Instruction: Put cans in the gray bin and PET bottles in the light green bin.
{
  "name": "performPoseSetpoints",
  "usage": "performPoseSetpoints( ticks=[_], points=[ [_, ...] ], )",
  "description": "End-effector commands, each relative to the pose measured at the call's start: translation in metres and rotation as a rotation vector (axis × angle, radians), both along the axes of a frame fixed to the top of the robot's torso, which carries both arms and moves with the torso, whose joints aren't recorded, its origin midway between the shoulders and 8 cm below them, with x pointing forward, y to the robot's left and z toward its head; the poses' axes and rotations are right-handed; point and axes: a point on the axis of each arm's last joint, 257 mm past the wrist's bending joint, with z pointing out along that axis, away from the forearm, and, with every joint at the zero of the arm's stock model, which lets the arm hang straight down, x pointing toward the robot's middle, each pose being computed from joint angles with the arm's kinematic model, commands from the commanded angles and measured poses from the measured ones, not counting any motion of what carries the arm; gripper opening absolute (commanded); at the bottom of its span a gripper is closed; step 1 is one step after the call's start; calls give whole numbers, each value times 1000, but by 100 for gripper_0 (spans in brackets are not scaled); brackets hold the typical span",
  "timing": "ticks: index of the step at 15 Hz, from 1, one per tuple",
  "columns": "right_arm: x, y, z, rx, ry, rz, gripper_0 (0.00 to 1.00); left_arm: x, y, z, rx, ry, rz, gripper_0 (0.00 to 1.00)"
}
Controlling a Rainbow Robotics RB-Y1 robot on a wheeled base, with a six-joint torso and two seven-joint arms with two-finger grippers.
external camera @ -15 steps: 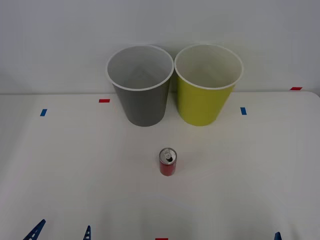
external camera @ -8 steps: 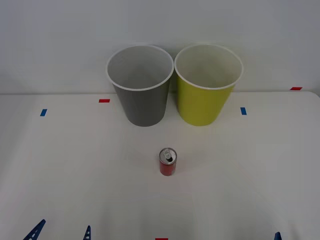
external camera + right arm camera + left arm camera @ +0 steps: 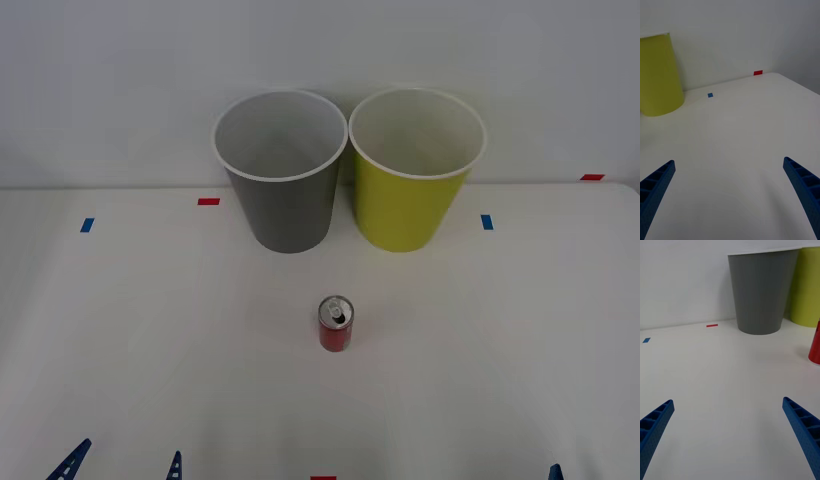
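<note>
1. Left gripper (image 3: 120, 462): parked low at the near left edge of the white table (image 3: 150, 330), its blue ribbed fingers (image 3: 655, 427) spread wide, holding nothing, well apart from every task item.
2. Blue tape mark (image 3: 87, 225) and red tape mark (image 3: 208, 201): stuck flat on the table left of the bins, clear of any likely path.
3. Gray bin (image 3: 281, 170): upright at the far side of the table, mouth open, nothing visible inside.
4. Red drink can (image 3: 336, 323): upright in front of the gap between the two bins, near both but touching neither, silver top with its opening facing up.
5. Light green bin (image 3: 414, 165): upright just beside the gray bin, their rims almost touching.
6. Right gripper (image 3: 730, 187): at the near right edge of the table, fingers set wide apart, empty.
7. Risks, as judgement:
   - The can is light and narrow, so a finger brushing it on approach could tip or roll it.
   - The can sits about midway between the bins; a careless release could land it in the light green bin instead of the gray one.
   - Carrying too low could strike a rim and shove a bin.
</note>
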Motion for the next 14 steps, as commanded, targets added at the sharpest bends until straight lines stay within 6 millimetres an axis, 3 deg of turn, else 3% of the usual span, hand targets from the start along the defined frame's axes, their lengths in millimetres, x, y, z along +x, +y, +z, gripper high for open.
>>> performPoseSetpoints(
  ticks=[1, 14],
  points=[
    [0, 0, 0, 0, 0, 0, 100, 0, 0, 0, 0, 0, 0, 100],
    [0, 0, 0, 0, 0, 0, 100, 0, 0, 0, 0, 0, 0, 100]
  ],
)
